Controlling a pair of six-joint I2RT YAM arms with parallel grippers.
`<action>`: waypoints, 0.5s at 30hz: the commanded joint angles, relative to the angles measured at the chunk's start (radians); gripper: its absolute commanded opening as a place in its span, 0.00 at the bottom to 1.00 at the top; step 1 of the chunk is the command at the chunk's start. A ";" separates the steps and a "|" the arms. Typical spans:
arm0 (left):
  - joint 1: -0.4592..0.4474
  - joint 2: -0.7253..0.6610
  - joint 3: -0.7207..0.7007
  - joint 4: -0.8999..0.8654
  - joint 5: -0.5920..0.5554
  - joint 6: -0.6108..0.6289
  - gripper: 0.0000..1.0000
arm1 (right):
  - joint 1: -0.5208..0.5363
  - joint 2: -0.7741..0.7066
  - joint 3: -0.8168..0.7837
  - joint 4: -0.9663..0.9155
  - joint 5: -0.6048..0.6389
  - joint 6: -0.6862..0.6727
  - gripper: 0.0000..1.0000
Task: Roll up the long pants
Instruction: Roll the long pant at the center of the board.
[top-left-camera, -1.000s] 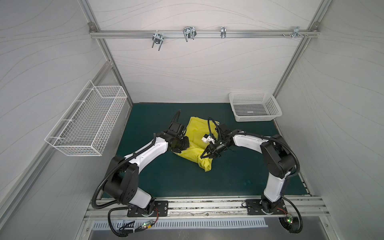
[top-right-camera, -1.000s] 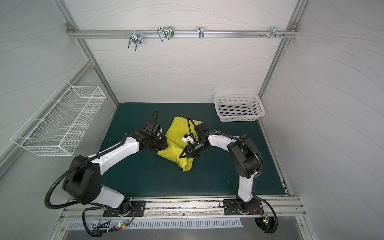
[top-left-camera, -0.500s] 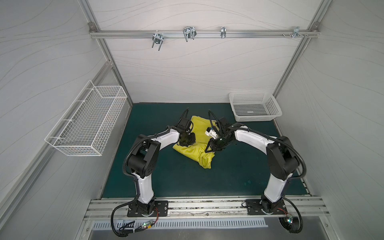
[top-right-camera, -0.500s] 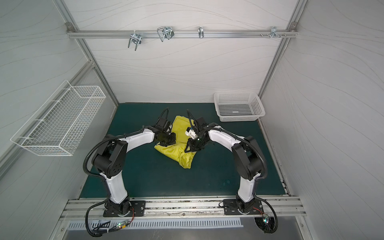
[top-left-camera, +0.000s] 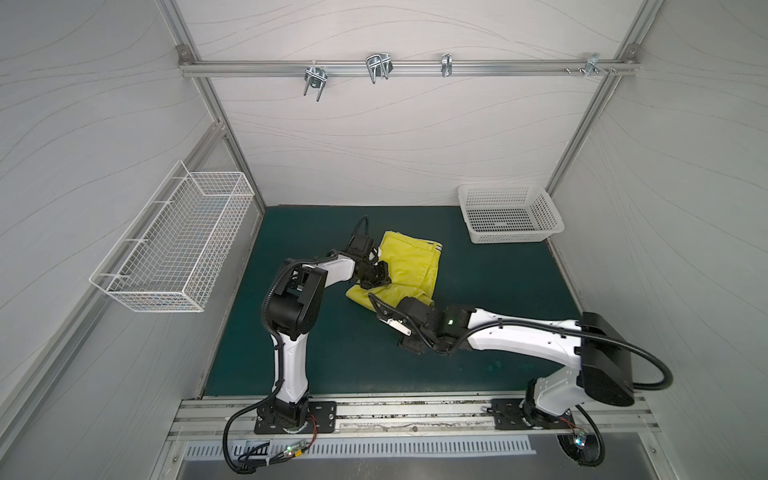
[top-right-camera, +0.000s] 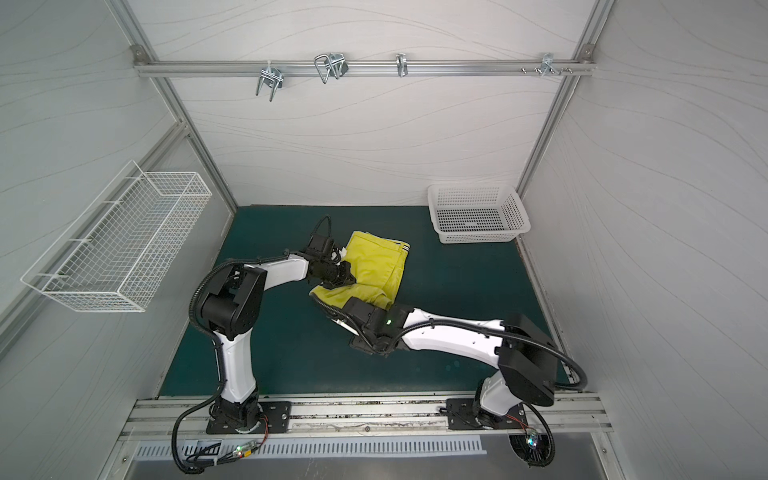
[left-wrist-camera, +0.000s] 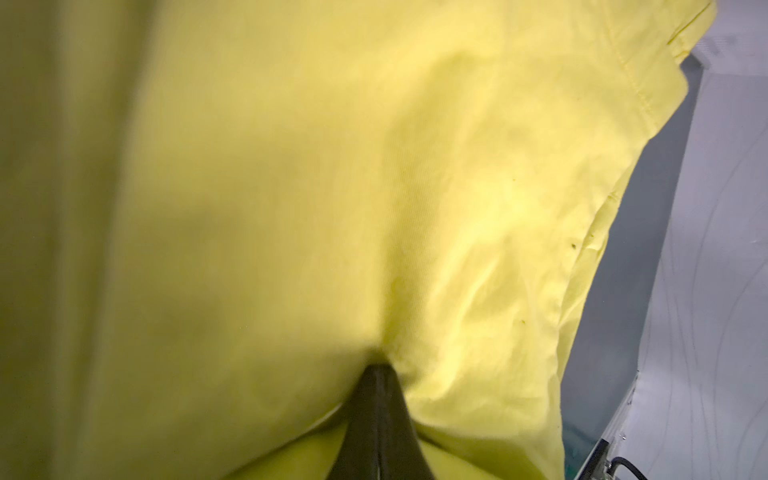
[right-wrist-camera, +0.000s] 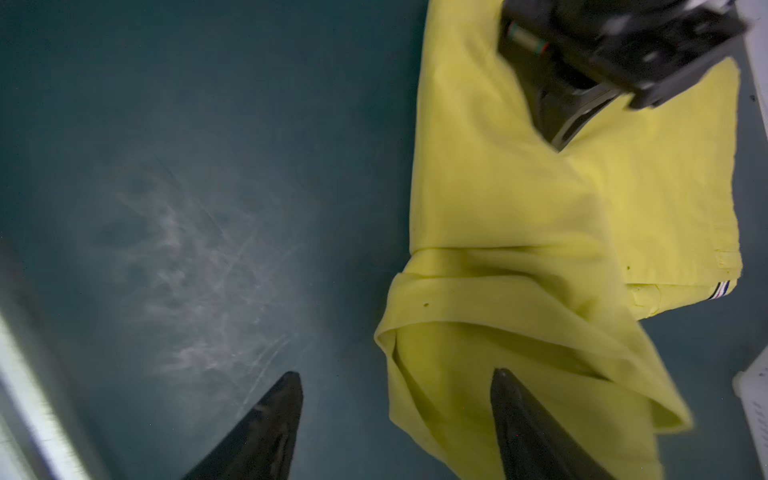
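Two hands: left hand closed, pinching the long pants at their side edge; right hand open, empty.
Long pants: folded mid-worktop, long axis far-to-near.
Key relation: near end just ahead of right hand.

Both top views are bright, under even, diffuse light. The white walls show no glare. Shadows beneath the arms on the green mat are soft. Wide-angle distortion splays the frame posts outward near the edges. In the left wrist view, the long pants fill most of the frame out of focus, dimmer along one side. In the right wrist view, a pale sheen lies on the mat, and the left gripper is motion-blurred.
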 joint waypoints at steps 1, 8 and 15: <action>0.014 0.069 -0.039 0.080 0.053 -0.007 0.00 | -0.001 0.077 -0.002 0.086 0.148 -0.093 0.82; 0.025 0.086 -0.042 0.066 0.081 0.015 0.00 | -0.021 0.239 0.035 0.164 0.169 -0.137 0.97; 0.034 0.085 -0.061 0.087 0.098 0.019 0.00 | -0.060 0.341 0.050 0.324 0.255 -0.193 0.96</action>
